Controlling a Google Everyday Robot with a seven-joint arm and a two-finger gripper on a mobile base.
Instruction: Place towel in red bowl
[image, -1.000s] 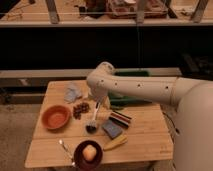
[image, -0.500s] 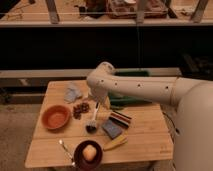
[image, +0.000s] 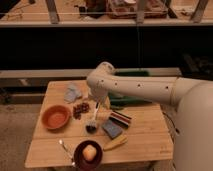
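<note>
Camera view had your pincer (image: 92, 126) low over the worktop (image: 145, 135) near the red bowl (image: 55, 117), its grip impossible to tell, while the towel (image: 73, 92) lay apart toward the far edge.

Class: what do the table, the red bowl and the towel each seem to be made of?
The table: likely wood, matte; pale tan with faint board lines. The red bowl: plastic or glazed ceramic, hard to tell; smooth, even colour. The towel: cloth; soft, crumpled folds, pale blue-grey. The tool hangs low over the table's middle, right of the bowl.
</note>
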